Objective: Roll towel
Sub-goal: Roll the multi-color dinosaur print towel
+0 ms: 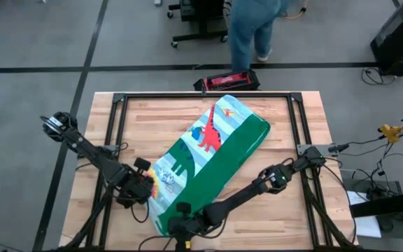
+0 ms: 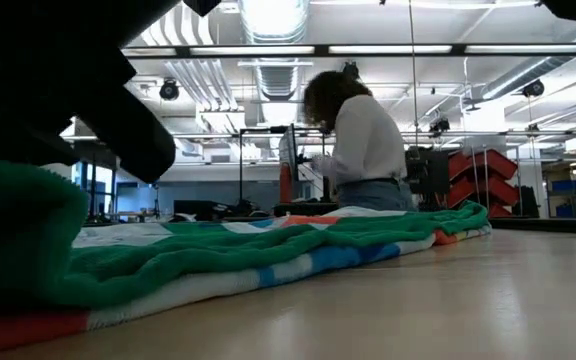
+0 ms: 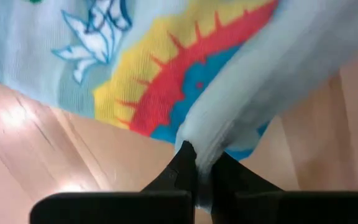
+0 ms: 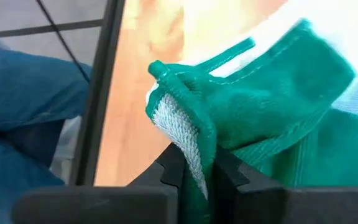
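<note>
My left hand (image 3: pixel 196 167) is pinched tight on a pale fold of the towel (image 1: pixel 212 157), at the edge where the yellow and red print runs. My right hand (image 4: pixel 197 165) has its fingers close together around a bunched green hem, the white weave of the underside showing between them; I judge it a grip, though I cannot tell how firm.

From above, both hands sit at the near end of the towel, left at its outer corner, right (image 1: pixel 182 225) at the green-bordered corner. I hold the two corners of one short end so the edge can turn over evenly and start a straight roll. The towel lies folded into a long strip, slanting across the counter (image 1: pixel 152 119) toward the far right corner, flat and not yet rolled.

The level view is blocked on the left by a dark arm and the heaped green cloth up close. A person (image 2: pixel 358 140) stands beyond the counter, partly cut off in the overhead view.
</note>
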Motion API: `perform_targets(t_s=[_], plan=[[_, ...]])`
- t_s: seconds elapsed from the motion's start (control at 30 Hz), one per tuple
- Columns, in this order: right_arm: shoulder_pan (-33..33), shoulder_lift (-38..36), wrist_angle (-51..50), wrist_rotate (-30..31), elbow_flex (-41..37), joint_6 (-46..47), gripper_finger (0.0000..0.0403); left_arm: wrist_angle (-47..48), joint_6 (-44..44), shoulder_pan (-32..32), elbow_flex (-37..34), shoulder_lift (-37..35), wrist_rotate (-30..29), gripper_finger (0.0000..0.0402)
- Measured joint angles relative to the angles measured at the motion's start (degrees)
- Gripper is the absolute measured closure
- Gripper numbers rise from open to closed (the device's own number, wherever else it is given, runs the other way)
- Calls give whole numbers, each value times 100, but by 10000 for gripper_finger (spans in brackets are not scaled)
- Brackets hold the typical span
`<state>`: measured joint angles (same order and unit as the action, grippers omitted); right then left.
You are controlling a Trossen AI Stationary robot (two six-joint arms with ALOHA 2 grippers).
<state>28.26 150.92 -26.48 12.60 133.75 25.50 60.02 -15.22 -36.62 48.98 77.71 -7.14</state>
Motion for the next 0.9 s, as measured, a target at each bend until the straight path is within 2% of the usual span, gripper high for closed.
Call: perform_targets(t_s=[0.23, 0.43, 0.57, 0.77, 0.9], plan=[[68, -73, 0, 653, 0, -4, 271, -89, -21, 34, -161, 0, 13, 401], [129, -92, 8, 711, 0, 38, 229, -116, -48, 130, -432, -2, 15, 401], [199, -106, 2, 889, -1, 44, 220, -140, -121, 230, -619, -2, 11, 401], [302, -166, -60, 1917, -2, 47, 230, -464, -137, 296, -753, -2, 2, 391], [312, -167, -258, 2273, -2, 91, 239, -611, -209, 316, -834, -2, 12, 391]])
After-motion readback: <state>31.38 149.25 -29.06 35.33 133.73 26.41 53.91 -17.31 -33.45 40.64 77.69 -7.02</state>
